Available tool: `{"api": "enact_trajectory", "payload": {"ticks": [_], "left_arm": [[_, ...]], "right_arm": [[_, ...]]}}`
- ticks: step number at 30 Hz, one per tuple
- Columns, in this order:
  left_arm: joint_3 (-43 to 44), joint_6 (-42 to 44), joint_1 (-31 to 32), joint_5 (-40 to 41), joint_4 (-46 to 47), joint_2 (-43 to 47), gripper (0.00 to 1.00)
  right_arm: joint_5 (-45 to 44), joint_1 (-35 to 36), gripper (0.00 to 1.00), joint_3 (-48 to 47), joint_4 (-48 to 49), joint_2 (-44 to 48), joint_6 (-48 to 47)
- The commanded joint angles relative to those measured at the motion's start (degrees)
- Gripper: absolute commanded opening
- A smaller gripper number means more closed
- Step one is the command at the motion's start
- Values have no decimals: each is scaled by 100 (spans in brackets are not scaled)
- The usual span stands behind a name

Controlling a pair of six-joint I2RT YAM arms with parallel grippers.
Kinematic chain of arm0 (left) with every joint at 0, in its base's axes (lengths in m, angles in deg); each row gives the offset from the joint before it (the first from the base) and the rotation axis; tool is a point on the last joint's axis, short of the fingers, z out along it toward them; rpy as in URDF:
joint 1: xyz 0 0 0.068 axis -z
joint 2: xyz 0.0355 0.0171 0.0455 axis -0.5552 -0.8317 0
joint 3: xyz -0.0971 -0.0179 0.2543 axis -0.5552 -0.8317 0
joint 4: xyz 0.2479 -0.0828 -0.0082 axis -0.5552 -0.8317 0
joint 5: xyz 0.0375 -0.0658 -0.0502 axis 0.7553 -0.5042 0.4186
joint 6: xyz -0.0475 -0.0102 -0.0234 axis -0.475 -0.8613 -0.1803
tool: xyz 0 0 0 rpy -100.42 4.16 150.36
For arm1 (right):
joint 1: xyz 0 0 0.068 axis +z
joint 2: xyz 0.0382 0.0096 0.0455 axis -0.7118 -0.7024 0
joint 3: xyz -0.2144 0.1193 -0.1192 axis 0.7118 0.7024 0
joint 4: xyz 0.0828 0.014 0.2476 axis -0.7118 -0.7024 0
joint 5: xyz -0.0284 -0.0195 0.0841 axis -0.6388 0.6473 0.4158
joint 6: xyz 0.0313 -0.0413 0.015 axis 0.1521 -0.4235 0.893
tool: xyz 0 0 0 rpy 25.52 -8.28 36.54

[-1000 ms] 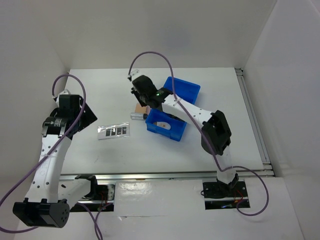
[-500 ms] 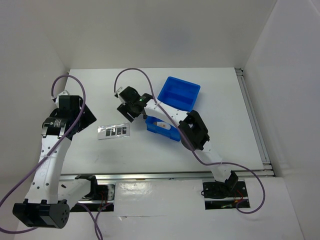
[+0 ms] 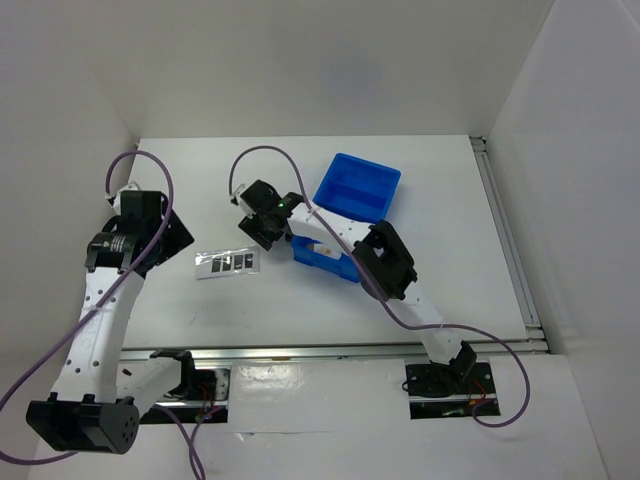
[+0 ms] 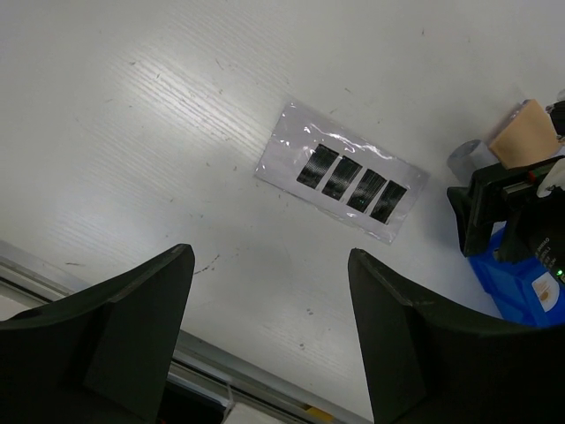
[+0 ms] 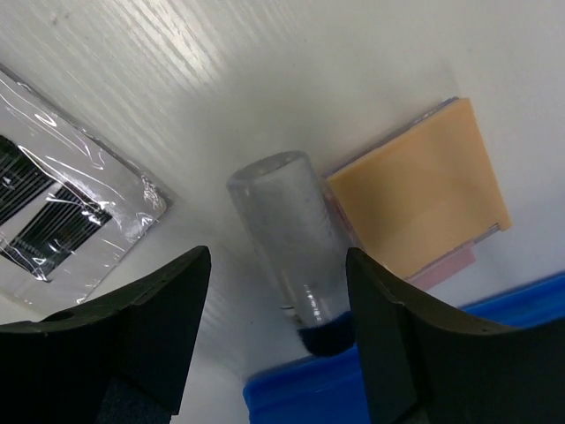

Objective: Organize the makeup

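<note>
The silver-grey palette strip point(image 3: 227, 263) point(image 4: 344, 181) point(image 5: 62, 212) with four dark pans lies flat on the white table. A small silver tube point(image 5: 287, 234) point(image 4: 468, 157) lies just left of the blue bin, beside a tan square pad point(image 5: 415, 194) point(image 4: 523, 132). My right gripper point(image 3: 262, 215) point(image 5: 278, 265) hangs open directly over the tube, one finger on each side, not touching it. A white oval compact point(image 3: 322, 247) rests in the bin's near compartment. My left gripper point(image 3: 160, 235) point(image 4: 269, 265) is open and empty, to the left of the palette.
The blue compartmented bin point(image 3: 355, 185) point(image 5: 424, 389) stands right of centre, its far compartment tilted toward the back. A metal rail point(image 3: 330, 352) runs along the table's near edge. White walls enclose the table on the left, back and right.
My right gripper has come down towards the tube and pad, and its jaws have opened. The left arm has stayed still.
</note>
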Motion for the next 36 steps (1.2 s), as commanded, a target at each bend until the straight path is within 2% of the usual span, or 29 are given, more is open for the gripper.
{"api": "enact_trajectory", "payload": {"ticks": [1,7,12,16,17,26,33,36], "left_arm": [[-74,46,21,103,91,-35,84],[-74,46,21,103,91,-36,84],[-74,46,21,208,91,-88,84],[31,46,21,208,-14,-202,84],[101,46,21,269,-67,-203,84],[724,-200,21,455,-287,-861,84],[1813,-148,21,341,-340,-2144,84],[2183,-147,21,279,-279,-2645,84]], "right_arm": [[135,-38,70,121,177,-73,-48],[337,-38,56,297,177,-20,5],[390,-38,51,420,177,33,5],[390,15,30,368,177,182,110],[442,15,28,367,238,269,111],[768,-38,28,507,643,1904,233],[689,-442,28,1710,590,3370,409],[513,-705,28,2062,433,3662,409]]}}
